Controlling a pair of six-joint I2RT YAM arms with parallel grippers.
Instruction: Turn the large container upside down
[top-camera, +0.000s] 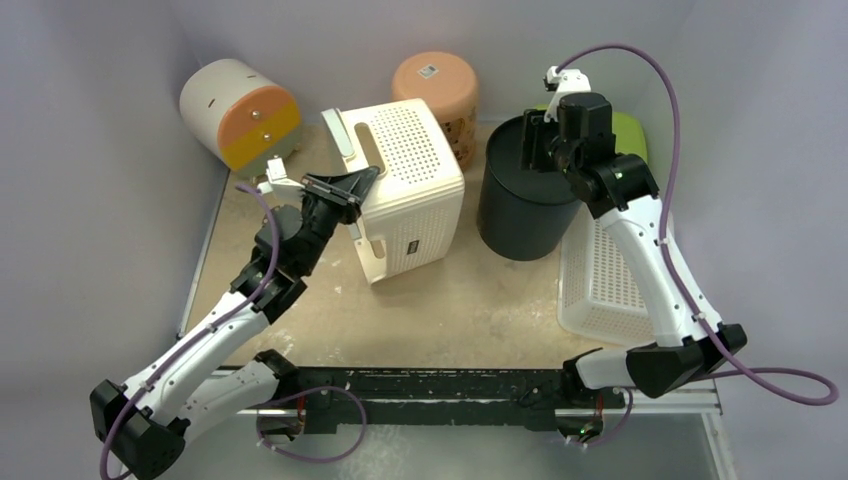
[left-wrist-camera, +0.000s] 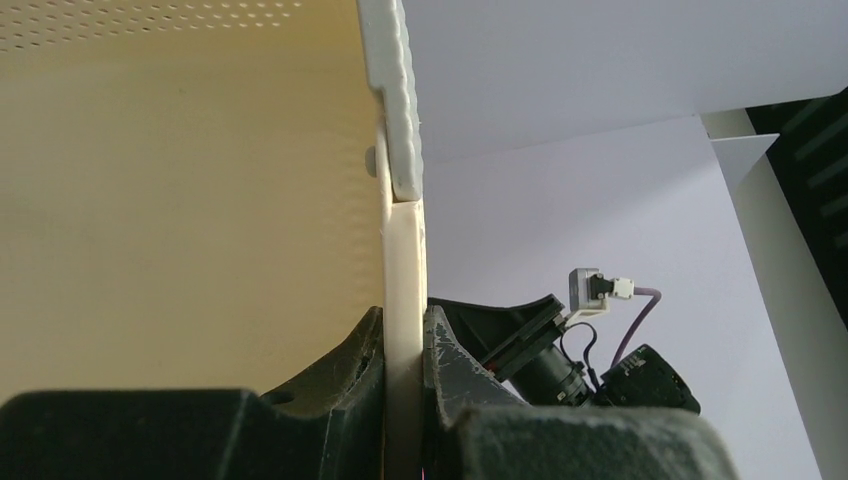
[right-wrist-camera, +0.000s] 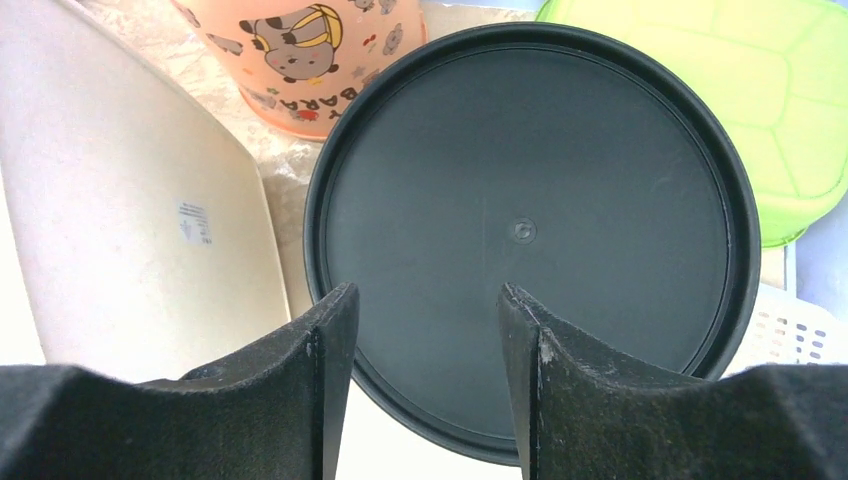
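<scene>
The large container is a cream perforated bin in the middle of the table, tipped with one perforated face up and a white handle sticking out at its left. My left gripper is shut on the bin's left wall edge. In the left wrist view the cream edge runs straight between the closed fingers of the gripper, and the bin's wall fills the left. My right gripper is open and empty, hovering over the flat base of an upturned black bucket, also in the right wrist view.
A white and orange drum lies at the back left. A pink bucket stands behind the bin. A green lid and a white mesh basket are on the right, beside the black bucket. Walls enclose the table.
</scene>
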